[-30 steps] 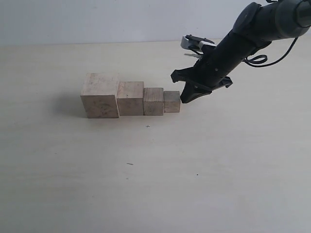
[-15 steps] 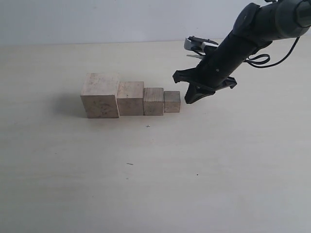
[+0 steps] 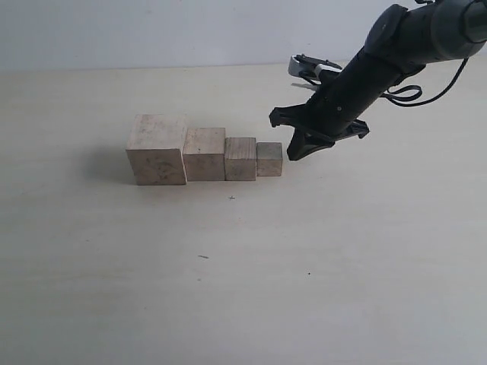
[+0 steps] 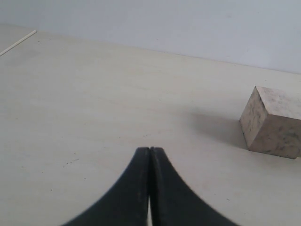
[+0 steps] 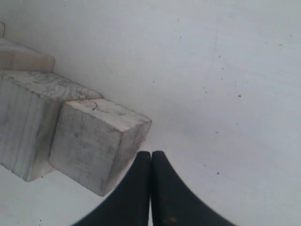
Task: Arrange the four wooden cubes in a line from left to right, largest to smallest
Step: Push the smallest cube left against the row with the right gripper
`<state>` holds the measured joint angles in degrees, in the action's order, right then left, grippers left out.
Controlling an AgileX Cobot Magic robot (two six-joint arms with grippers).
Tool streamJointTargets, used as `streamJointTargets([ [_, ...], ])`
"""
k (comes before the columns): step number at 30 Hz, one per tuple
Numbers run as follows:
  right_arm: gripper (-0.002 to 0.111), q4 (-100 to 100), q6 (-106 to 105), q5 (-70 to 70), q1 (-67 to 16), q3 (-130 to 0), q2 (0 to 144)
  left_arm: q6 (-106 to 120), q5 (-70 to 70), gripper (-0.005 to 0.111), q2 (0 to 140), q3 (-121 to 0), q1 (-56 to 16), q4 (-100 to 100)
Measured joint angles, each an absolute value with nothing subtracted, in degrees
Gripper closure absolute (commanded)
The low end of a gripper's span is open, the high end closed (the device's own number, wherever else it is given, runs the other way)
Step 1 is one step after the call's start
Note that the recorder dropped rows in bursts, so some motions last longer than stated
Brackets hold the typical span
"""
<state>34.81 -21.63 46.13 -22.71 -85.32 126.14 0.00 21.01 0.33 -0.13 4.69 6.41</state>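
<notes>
Right gripper point(image 3: 294, 154) held low beside row's end; cubes unmoved. Four cubes, one row on table point(image 3: 319, 251), faces touching, sizes stepping down left to right: largest point(image 3: 157, 149), second point(image 3: 204, 154), third point(image 3: 240, 159), smallest point(image 3: 269, 160). Pale bare wood, faint grain, grey smudges, sharp square edges. Right gripper black, curved fingers pressed together, empty, just beside smallest. Left gripper point(image 4: 150, 153) likewise pressed together, empty, apart from largest.

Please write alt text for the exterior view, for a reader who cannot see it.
Four wooden cubes stand side by side on a pale table, from largest on the left to smallest on the right. The black right gripper, jaws shut and empty, hangs close beside the smallest cube.
</notes>
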Motion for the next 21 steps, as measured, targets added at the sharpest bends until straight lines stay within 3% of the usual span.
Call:
streamJointTargets([
  [21,0.108,34.89,-20.85,44.66,-22.71,-85.32,126.52,0.00,21.01,0.107,0.33,-0.13,4.69,6.41],
])
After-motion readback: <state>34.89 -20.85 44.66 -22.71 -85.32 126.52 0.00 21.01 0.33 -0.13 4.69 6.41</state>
